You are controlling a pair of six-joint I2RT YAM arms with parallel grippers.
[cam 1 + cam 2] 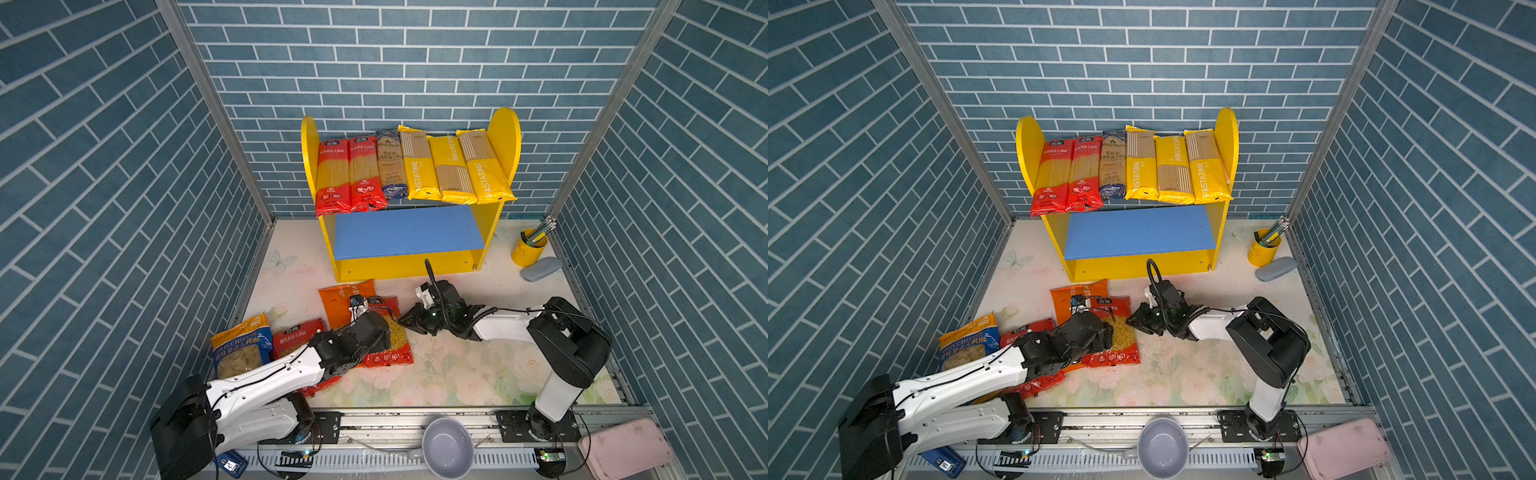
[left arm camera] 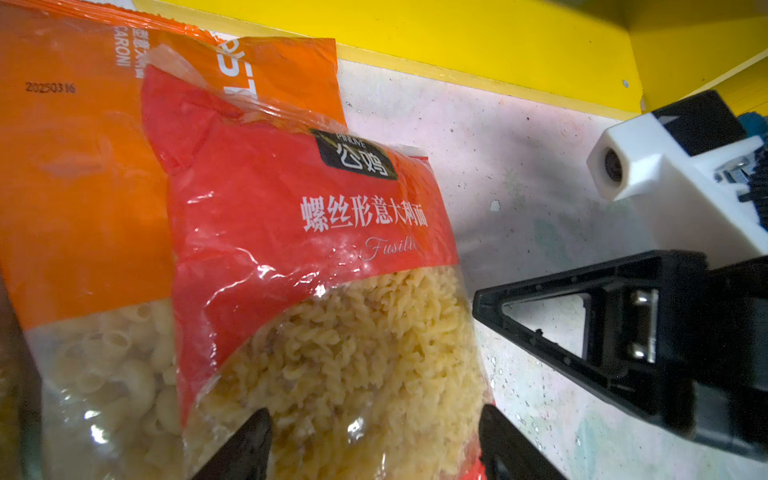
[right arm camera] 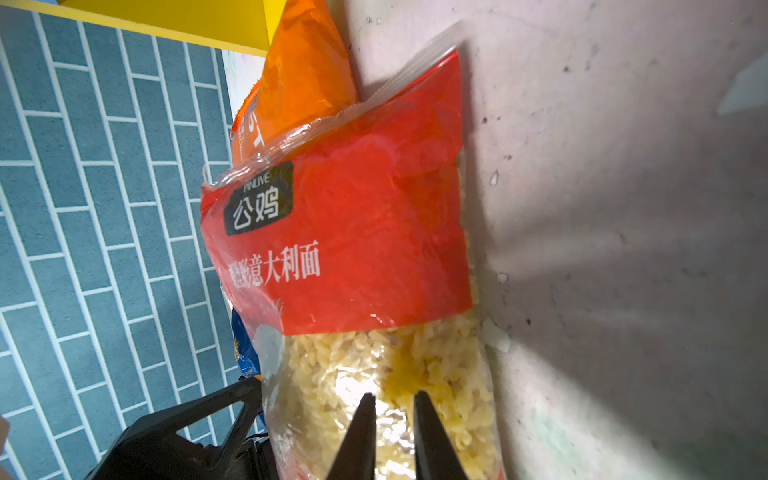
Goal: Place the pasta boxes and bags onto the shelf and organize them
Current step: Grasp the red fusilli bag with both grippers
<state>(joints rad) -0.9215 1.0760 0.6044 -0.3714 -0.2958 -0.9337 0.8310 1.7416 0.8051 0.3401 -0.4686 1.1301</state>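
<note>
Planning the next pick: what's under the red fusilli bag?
The red fusilli bag overlaps the orange macaroni bag, which lies partly beneath it. Anything else under it is hidden.

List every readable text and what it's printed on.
"PASTATIME": yellow spaghetti packs.
"PINLIVE", "公鸡", "螺丝形意大利面", "Fusilli": red fusilli bag.
"20250316", "CARONI": orange macaroni bag.
Blue-orange bag and dark-blue spaghetti pack: print too blurred to read.

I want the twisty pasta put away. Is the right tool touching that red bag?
Not touching. In the right wrist view, the right tool has its two fingers nearly together, just short of the red bag.
</note>
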